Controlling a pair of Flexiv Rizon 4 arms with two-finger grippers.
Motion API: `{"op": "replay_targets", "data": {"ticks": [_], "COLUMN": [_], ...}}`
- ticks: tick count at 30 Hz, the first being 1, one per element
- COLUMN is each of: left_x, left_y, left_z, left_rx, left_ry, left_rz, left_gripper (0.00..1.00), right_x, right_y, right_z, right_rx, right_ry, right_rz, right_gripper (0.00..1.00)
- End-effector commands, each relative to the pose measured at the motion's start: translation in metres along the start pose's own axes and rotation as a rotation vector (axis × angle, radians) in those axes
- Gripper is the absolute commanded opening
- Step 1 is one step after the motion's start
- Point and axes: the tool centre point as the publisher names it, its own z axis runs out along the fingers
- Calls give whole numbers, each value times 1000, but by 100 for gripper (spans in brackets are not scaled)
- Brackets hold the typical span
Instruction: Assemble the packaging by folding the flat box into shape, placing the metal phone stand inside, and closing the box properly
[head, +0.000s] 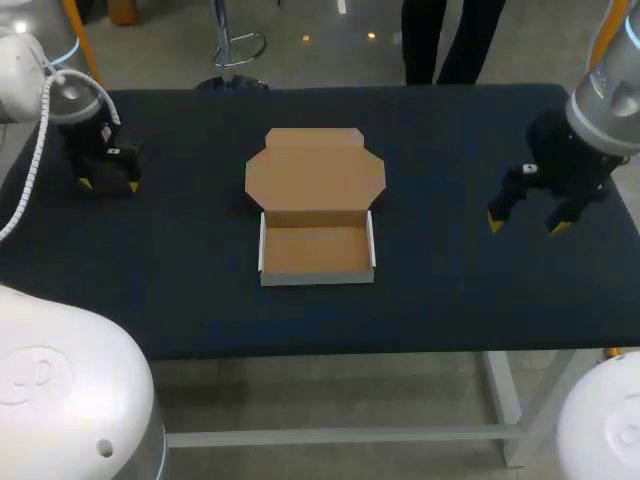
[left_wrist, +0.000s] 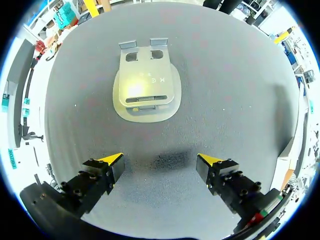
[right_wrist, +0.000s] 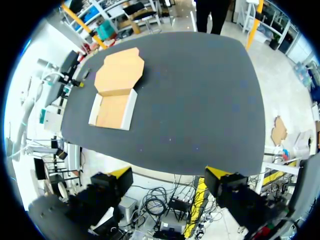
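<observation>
A cardboard box (head: 317, 250) stands folded into a shallow tray at the table's middle, its lid (head: 315, 170) lying open and flat behind it. The tray is empty. In the right wrist view the box (right_wrist: 114, 102) lies far ahead of the right gripper (right_wrist: 167, 177). A silver metal phone stand (left_wrist: 146, 90) lies flat on the dark cloth, ahead of my left gripper (left_wrist: 160, 160), which hangs open above the cloth. In the head view the left gripper (head: 108, 184) is at the far left and hides the stand. My right gripper (head: 528, 224) hangs open at the right, holding nothing.
The table (head: 450, 300) is covered with a dark cloth. Bare cloth lies between each gripper and the box, and in front of the box up to the near edge.
</observation>
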Motion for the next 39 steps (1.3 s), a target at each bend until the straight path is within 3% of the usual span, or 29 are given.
{"op": "replay_targets", "data": {"ticks": [1,39], "left_x": [-3,-9], "left_y": [-11,-52], "left_z": [3,6], "left_rx": [-20,-24], "left_ry": [1,2], "left_rz": [-3,11], "left_gripper": [100,100], "right_x": [0,0], "right_y": [-1,-1], "right_z": [-2,-2], "right_rx": [3,3], "right_ry": [-1,-1], "right_rz": [0,0], "right_gripper": [100,100]}}
